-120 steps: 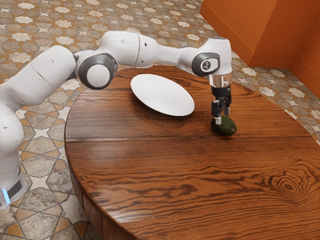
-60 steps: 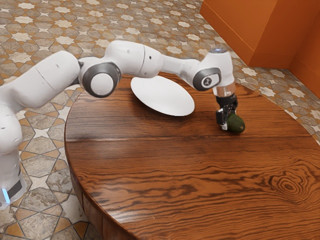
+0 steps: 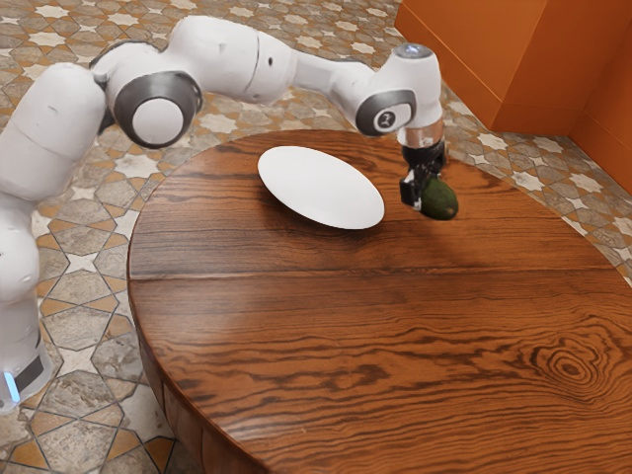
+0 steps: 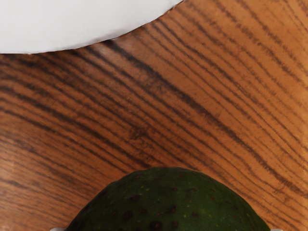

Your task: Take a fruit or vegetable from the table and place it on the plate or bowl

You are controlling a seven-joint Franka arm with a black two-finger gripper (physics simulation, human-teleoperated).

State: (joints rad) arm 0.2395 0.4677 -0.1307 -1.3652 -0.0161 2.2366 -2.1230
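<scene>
A dark green avocado (image 3: 440,199) hangs in the air above the round wooden table (image 3: 395,326), with my black gripper (image 3: 425,194) shut on it. In the exterior view it is just to the right of the white plate (image 3: 319,185), which lies flat at the table's back. In the wrist view the avocado (image 4: 168,202) bulks large right under my hand, and the plate's edge (image 4: 72,24) lies a short way beyond it across bare wood.
An orange wall (image 3: 533,59) rises behind the table at the exterior view's right. Patterned floor tiles (image 3: 89,316) surround the table. My white arm (image 3: 227,69) arches over the table's back edge and the plate.
My gripper closed on the avocado on the table, then lifted it and carried it back and toward the exterior view's left, closer to the plate.
</scene>
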